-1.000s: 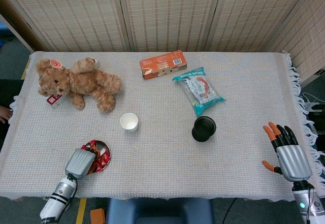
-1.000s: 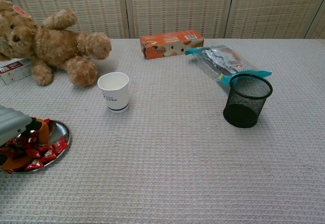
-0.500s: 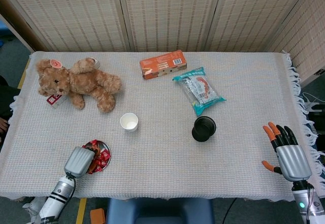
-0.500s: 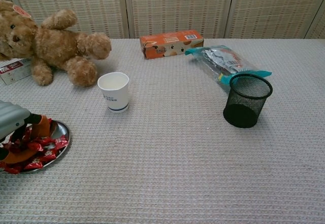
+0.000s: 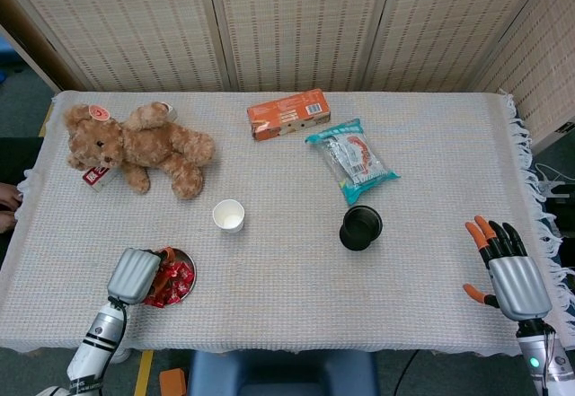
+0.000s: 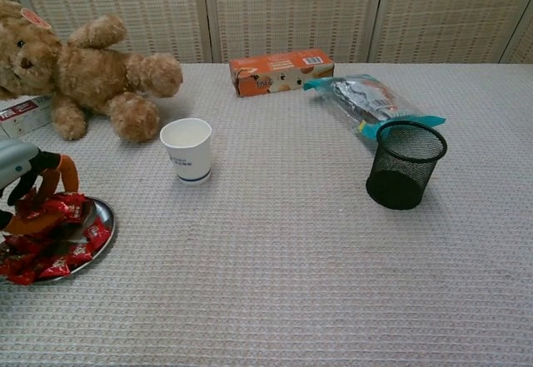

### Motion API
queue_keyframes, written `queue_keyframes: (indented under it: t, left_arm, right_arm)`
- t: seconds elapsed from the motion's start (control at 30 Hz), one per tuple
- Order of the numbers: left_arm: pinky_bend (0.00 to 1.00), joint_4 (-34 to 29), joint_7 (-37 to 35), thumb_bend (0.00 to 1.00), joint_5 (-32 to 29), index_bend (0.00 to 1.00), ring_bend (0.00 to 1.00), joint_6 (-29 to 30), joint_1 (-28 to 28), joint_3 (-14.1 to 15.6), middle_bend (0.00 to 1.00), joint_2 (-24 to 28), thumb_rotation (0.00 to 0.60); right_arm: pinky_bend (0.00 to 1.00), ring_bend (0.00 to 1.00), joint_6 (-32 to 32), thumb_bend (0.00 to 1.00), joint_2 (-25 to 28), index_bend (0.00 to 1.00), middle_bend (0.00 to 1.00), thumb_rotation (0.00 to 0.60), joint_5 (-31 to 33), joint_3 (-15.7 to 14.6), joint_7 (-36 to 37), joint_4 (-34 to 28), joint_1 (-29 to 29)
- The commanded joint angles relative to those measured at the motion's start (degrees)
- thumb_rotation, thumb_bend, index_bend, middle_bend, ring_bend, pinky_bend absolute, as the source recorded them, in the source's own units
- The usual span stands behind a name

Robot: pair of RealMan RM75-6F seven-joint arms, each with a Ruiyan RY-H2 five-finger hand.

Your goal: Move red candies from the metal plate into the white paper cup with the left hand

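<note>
Lifted since earlier, the left robot hand (image 6: 29,185) pinches a light, crinkly, slippery red candy (image 6: 62,206) above the plate (image 6: 103,213) near the bench's front-left corner.

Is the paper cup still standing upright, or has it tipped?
Upright: the white paper cup stands on its base, its open mouth facing up.

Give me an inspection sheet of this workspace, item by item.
Surface: table under a pale woven cloth.
Job's things: metal plate of red candies near the front left; white paper cup upright.
Clutter: teddy bear, orange box, snack bag, black mesh cup.
Hands: left hand over the plate, fingers among candies, hold unclear; right hand holds nothing, fingers apart.
Cables: nothing seen on the table.
Surroundings: woven screen panels behind.
</note>
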Motion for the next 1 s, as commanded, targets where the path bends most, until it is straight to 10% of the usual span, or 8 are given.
queue_keyframes:
  t: [0.03, 1.0]
  left_arm:
    - [1.00, -1.2, -1.2, 0.73, 0.3, 0.76, 0.68, 0.9, -0.4, -1.0, 0.73, 0.7, 0.600]
    - [1.00, -8.3, 6.3, 0.73, -13.7, 0.77, 0.69, -11.7, -14.9, -12.7, 0.74, -1.0, 0.600]
  right_arm:
    - [0.00, 0.00, 0.0, 0.00, 0.0, 0.00, 0.00, 0.600, 0.1, 0.0, 0.0, 0.0, 0.0]
    - [0.00, 0.00, -0.5, 0.00, 0.4, 0.00, 0.00, 0.600, 1.4, 0.5, 0.5, 0.0, 0.1]
